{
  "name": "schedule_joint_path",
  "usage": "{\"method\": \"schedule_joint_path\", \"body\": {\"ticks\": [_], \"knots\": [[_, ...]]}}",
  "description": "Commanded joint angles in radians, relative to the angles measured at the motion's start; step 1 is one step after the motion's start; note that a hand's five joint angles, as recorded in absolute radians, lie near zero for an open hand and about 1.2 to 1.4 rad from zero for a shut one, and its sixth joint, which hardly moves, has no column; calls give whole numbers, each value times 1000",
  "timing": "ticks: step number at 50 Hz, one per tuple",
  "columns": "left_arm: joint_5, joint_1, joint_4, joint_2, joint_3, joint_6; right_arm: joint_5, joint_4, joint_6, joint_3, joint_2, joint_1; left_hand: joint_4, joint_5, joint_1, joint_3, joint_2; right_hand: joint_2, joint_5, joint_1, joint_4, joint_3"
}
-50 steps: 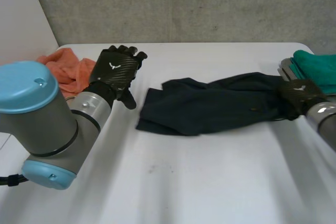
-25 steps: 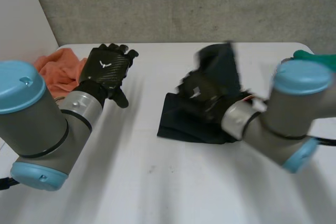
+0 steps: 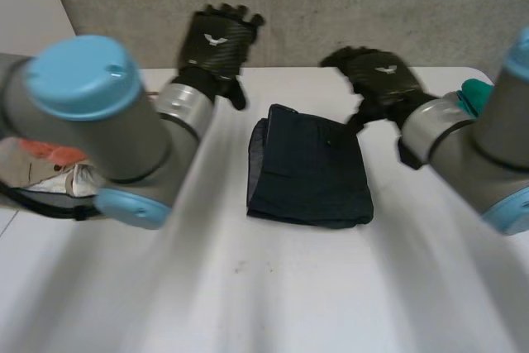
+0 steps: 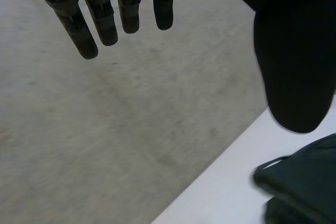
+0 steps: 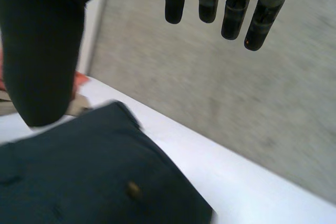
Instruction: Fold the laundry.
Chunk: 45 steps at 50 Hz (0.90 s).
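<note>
Both aloft — left hand (image 3: 216, 39) fingers straight, empty | right hand (image 3: 382, 76) likewise | dark cloth (image 3: 310, 167) (folded) between them

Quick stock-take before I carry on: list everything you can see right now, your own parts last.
Dark navy folded garment: one, dark navy, middle of the table, between the two hands, held by neither.
Orange crumpled cloth: one, orange, left side of the table, mostly hidden behind the left arm.
Teal cloth: one, teal, right side of the table, partly behind the right arm.
White table: one, white, under all the cloths.
Grey wall: one, grey, behind the table.
Left arm: one, grey with light-blue caps, left of the garment.
Right arm: one, grey with light-blue caps, right of the garment.
Left hand: one, black, open, raised beyond the garment's far left.
Right hand: one, black, open, raised by the garment's far right corner.
</note>
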Motion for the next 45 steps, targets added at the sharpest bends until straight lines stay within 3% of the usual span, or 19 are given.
{"method": "schedule_joint_path", "body": {"ticks": [1,13,20,29,38,45], "knots": [[6,-96,-151,-245,253,-23,-6,143,-31,-98,79,-60,6,-4,-7,-6,3,-49,-71,-29,-62,-41],[-17,-93,-363,-479,465,-20,-109,262,-97,-298,324,-42,91,81,78,79,88,-49,-71,-29,-62,-41],[-51,-47,-428,-499,463,24,-57,286,-226,-358,435,0,117,108,104,106,115,-49,-71,-29,-62,-41],[-56,-45,-434,-545,466,139,8,278,-344,-384,510,24,97,87,84,85,94,-49,-71,-29,-62,-41],[-52,-48,-429,-518,468,149,19,275,-363,-391,484,29,70,61,57,59,68,-49,-71,-29,-62,-41],[-33,-47,-426,-378,434,139,31,251,-358,-338,334,26,17,8,5,6,15,-49,-71,-29,-62,-41]]}}
